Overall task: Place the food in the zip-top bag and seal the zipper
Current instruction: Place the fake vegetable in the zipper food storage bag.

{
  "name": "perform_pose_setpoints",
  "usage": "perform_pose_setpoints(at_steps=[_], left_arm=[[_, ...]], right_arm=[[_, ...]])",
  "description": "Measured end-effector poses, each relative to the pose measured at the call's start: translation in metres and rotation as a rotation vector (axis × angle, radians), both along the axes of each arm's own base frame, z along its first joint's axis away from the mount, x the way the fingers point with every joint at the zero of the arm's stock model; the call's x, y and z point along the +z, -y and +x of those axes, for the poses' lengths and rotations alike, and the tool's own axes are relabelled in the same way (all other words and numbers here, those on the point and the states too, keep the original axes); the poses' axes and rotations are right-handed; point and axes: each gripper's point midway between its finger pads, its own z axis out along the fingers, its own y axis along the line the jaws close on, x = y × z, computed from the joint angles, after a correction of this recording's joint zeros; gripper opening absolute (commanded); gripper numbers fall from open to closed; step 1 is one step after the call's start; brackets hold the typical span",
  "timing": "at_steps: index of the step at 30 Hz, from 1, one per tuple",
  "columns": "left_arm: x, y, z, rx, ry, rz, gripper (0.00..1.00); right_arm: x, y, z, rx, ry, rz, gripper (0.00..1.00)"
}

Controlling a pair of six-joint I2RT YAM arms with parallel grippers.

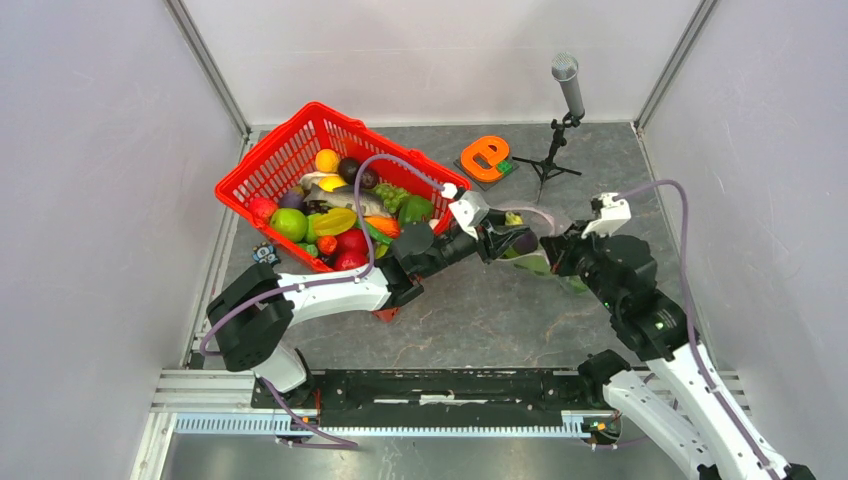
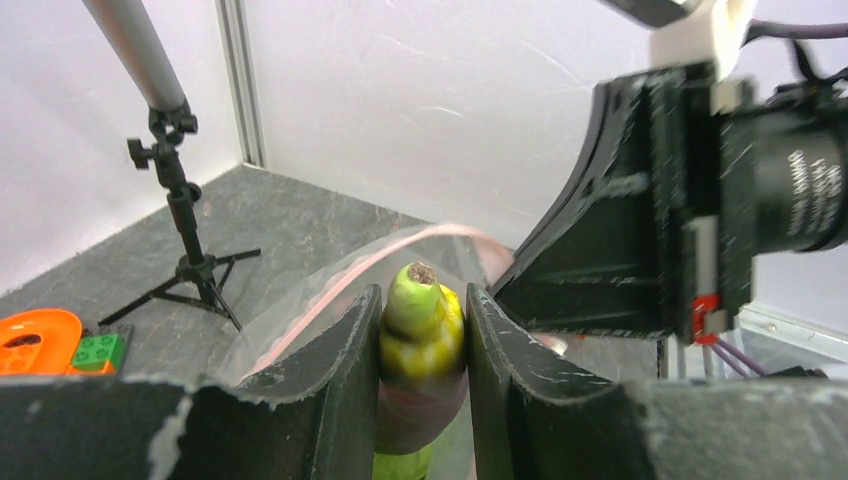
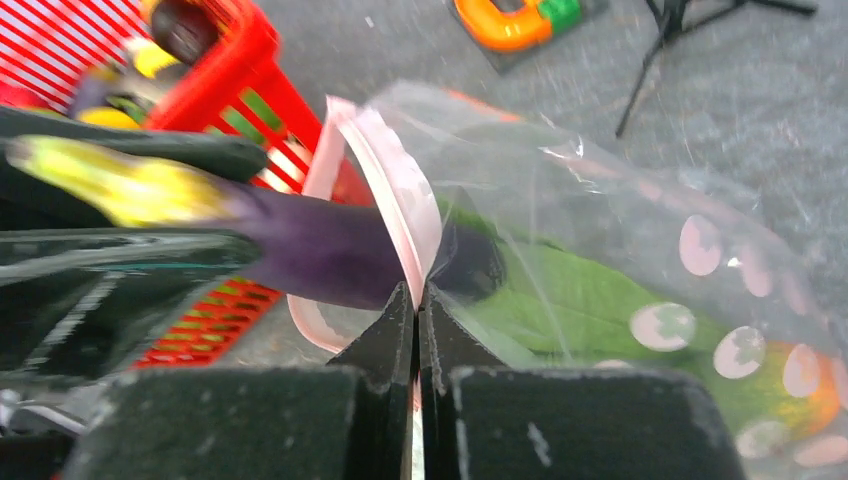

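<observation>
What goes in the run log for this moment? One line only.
left pincer: shut on eggplant, at bag mouth | right pincer: shut on zipper | inside: leafy vegetable, orange fruit | zipper unsealed

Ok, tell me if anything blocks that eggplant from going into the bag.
Nothing visible does. The eggplant, held by the left gripper, has its tip through the zipper loop, which the right gripper pinches open; the green leaf lies deeper in the bag.

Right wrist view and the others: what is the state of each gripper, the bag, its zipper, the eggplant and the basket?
left gripper, shut on the toy eggplant at its stem end.
right gripper, shut on the zipper.
toy eggplant, partway through the bag's mouth.
zip-top bag, open, with a green leaf inside.
zipper, unsealed.
red basket, full of toy produce.
</observation>
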Motion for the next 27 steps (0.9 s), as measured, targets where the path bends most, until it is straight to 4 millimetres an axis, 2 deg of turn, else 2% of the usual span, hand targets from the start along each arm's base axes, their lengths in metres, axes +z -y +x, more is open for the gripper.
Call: perform_pose_setpoints(at_steps=[4, 7, 11, 15, 16, 17, 18, 20, 24, 27], left_arm=[[0.023, -0.003, 0.002, 0.018, 0.045, -0.076, 0.02], [0.047, -0.006, 0.002, 0.028, 0.087, -0.155, 0.02], [0.078, -0.007, 0.006, 0.042, 0.126, -0.276, 0.02], [0.082, -0.007, 0.004, 0.029, 0.100, -0.322, 0.06], [0.082, -0.007, 0.004, 0.025, 0.094, -0.325, 0.10], [0.081, -0.007, 0.004, 0.023, 0.088, -0.323, 0.19], [0.078, -0.006, 0.003, 0.019, 0.076, -0.310, 0.34], [0.065, -0.004, 0.004, 0.017, 0.039, -0.253, 0.45], [0.041, -0.001, 0.005, 0.024, -0.040, -0.112, 0.82], [0.040, -0.002, 0.004, 0.025, -0.074, -0.053, 0.99]], right_arm=[[0.047, -0.006, -0.005, 0.032, 0.092, 0.080, 0.00], [0.071, -0.008, -0.008, 0.048, 0.146, 0.125, 0.00], [0.083, -0.009, -0.012, 0.055, 0.172, 0.162, 0.00], [0.084, -0.008, -0.012, 0.042, 0.171, 0.174, 0.00], [0.085, -0.007, -0.012, 0.037, 0.172, 0.177, 0.00], [0.085, -0.006, -0.012, 0.030, 0.174, 0.179, 0.00], [0.086, -0.005, -0.012, 0.023, 0.176, 0.183, 0.00], [0.087, -0.003, -0.012, 0.012, 0.181, 0.187, 0.00], [0.085, -0.001, -0.010, -0.007, 0.180, 0.191, 0.00], [0.081, 0.000, -0.009, -0.017, 0.172, 0.187, 0.00]])
